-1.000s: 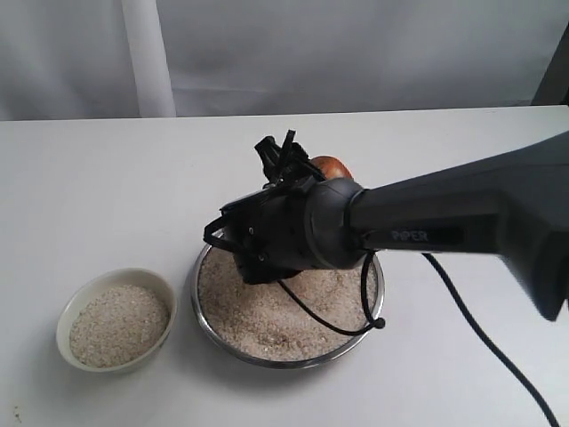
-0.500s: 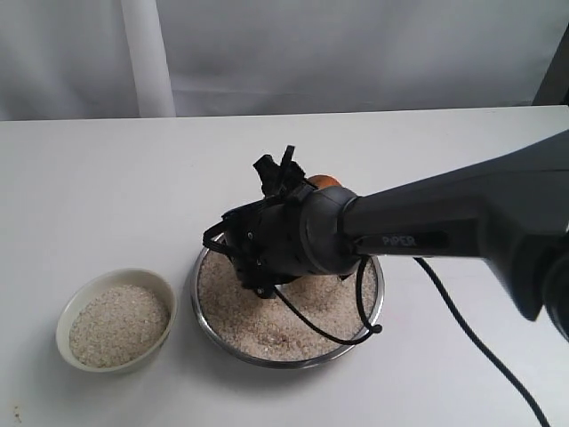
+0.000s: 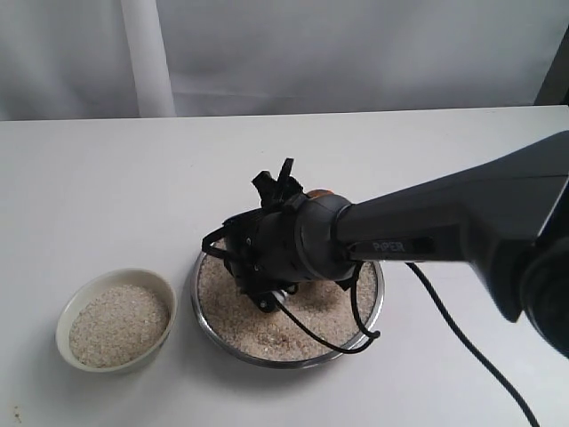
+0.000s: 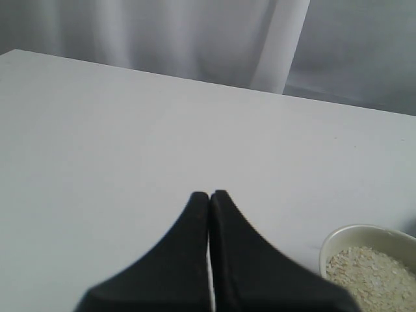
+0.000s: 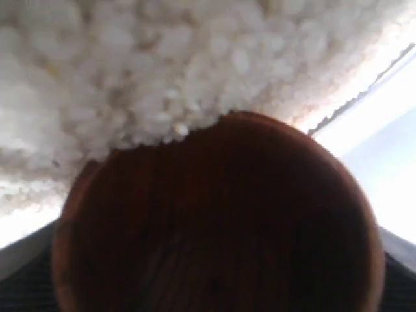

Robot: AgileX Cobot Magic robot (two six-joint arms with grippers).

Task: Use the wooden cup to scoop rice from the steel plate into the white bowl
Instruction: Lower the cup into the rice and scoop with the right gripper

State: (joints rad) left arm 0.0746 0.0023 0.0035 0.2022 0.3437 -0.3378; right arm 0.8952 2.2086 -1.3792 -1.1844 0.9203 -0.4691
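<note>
The steel plate [image 3: 379, 307] holds a bed of rice [image 3: 267, 334] in the middle of the table. My right gripper [image 3: 293, 191] is low over the plate's far side, shut on the wooden cup [image 3: 318, 192], which the wrist mostly hides. In the right wrist view the reddish-brown cup [image 5: 214, 221] fills the frame, its rim pushed against the rice [image 5: 162, 71]. The white bowl [image 3: 62, 325], with rice in it, stands left of the plate. My left gripper [image 4: 210, 194] is shut and empty above bare table, with the bowl [image 4: 338, 237] off to one side.
The right arm's dark forearm [image 3: 462, 222] stretches in from the right over the plate. A black cable [image 3: 462, 347] loops over the plate's right rim and trails across the table toward the front right. A pale curtain hangs behind the table.
My right gripper has sunk lower and slightly forward into the plate with the cup. Less of the cup shows above the wrist. The bowl and left gripper have not moved.
</note>
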